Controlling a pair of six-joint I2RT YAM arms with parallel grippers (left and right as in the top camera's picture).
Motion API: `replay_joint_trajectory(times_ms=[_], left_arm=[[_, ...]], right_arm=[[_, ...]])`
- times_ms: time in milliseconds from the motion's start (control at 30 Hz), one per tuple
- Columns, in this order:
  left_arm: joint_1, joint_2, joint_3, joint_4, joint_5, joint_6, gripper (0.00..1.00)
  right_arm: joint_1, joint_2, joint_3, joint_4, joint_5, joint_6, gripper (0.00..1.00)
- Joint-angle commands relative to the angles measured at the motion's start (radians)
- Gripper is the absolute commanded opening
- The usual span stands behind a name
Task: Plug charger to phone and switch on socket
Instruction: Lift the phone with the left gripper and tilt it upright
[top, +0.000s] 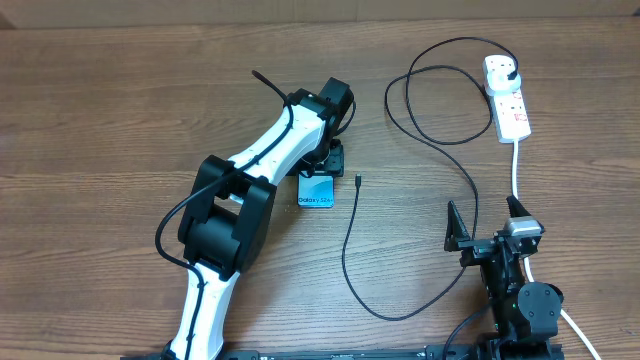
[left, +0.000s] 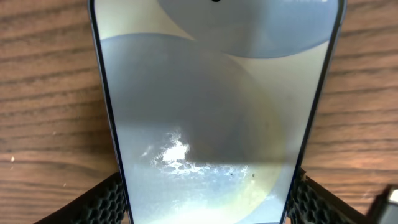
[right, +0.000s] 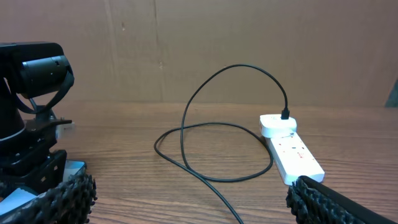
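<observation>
The phone (top: 317, 190) lies flat on the table, its light blue screen up, and fills the left wrist view (left: 211, 112). My left gripper (top: 323, 163) (left: 208, 208) is closing on the phone, a pad by each long edge. The charger cable (top: 440, 140) is black; its plug (top: 512, 72) sits in the white socket strip (top: 510, 105), and its connector tip (top: 358, 180) lies loose on the table just right of the phone. My right gripper (top: 487, 228) (right: 193, 199) is open and empty near the front right. The cable (right: 186, 130) and socket (right: 295, 152) lie ahead of it.
The socket's thick white cord (top: 516, 170) runs from the strip toward the front, past my right arm. The charger cable loops across the table's right half and curves forward to about (top: 390, 315). The left arm (top: 240, 190) stretches over the left middle.
</observation>
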Motion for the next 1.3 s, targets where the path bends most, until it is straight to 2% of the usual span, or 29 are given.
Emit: replay_joint_trajectory(times_ms=[0, 200, 400, 700, 867, 1067, 1267], left_arm=[[0.006, 0.028, 0.050, -0.040, 0.011, 0.019, 0.70], [0.009, 0.028, 0.126, -0.099, 0.121, 0.019, 0.69], [0.039, 0.028, 0.224, -0.183, 0.300, 0.019, 0.66], [0.160, 0.028, 0.281, -0.201, 0.901, 0.019, 0.67], [0.230, 0.028, 0.280, -0.201, 1.165, -0.003, 0.66], [0.294, 0.028, 0.280, -0.200, 1.388, -0.071, 0.67], [0.340, 0.028, 0.280, -0.197, 1.489, -0.147, 0.65]], right_arm=[[-0.003, -0.010, -0.011, 0.008, -0.001, -0.001, 1.00], [-0.003, -0.010, -0.011, 0.008, -0.001, -0.001, 1.00], [-0.003, -0.010, -0.011, 0.008, -0.001, -0.001, 1.00], [-0.003, -0.010, -0.011, 0.008, -0.001, -0.001, 1.00], [-0.003, -0.010, -0.011, 0.008, -0.001, -0.001, 1.00], [-0.003, -0.010, -0.011, 0.008, -0.001, -0.001, 1.00], [-0.003, -0.010, -0.011, 0.008, -0.001, -0.001, 1.00]])
